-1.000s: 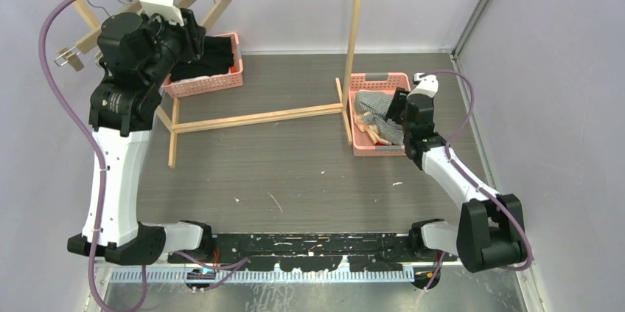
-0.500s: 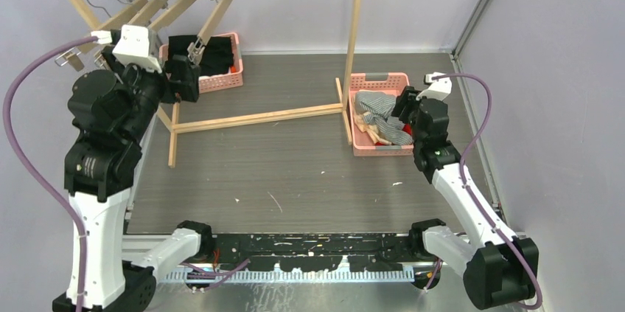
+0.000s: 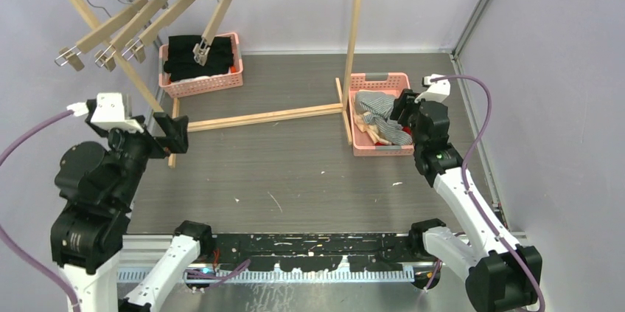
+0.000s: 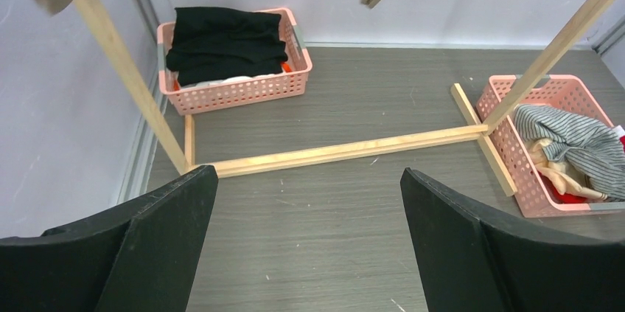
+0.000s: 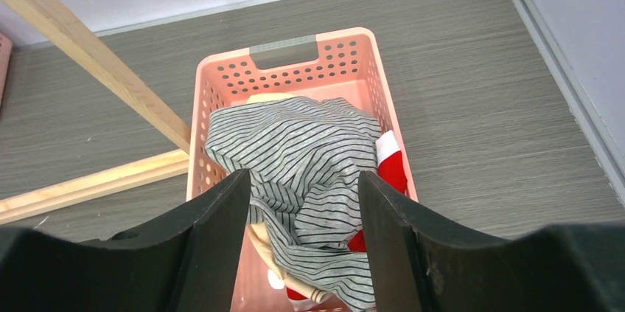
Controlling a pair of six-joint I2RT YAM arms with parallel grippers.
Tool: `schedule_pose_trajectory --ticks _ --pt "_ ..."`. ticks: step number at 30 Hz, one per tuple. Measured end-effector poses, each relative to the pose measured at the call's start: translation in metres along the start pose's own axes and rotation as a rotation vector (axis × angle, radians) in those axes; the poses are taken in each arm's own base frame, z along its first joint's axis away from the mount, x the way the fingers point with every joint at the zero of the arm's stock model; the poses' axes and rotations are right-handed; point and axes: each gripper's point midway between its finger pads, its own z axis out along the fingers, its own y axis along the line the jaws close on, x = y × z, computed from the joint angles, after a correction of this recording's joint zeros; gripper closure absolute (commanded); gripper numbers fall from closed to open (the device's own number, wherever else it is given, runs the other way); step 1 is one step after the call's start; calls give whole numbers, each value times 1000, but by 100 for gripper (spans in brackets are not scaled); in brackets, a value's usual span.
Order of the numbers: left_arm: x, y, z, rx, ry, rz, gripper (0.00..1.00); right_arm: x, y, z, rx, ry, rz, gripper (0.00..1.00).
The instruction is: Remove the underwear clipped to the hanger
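My right jaws hang released over the pink basket (image 5: 284,61), where the underwear (image 5: 295,150) lies heaped, grey stripes over red and cream. My left jaws gape wide above the tabletop (image 4: 309,253).

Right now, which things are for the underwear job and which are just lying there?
For the job: grey striped underwear, red underwear, cream underwear, wooden clip hangers, right pink basket.
Just lying about: folded black clothes, left pink basket.
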Motion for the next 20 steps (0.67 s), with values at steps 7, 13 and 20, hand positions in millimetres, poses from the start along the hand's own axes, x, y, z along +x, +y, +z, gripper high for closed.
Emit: schedule_pose_trajectory --ticks 7,13,20 --pt "21 11 -12 -52 20 -27 2 3 7 -1 -22 10 -6 39" --pt "64 16 -9 -72 106 -21 2 4 11 -2 -32 11 -8 40" --pt "68 21 -22 -86 77 -28 2 3 10 -2 -26 9 -8 39"
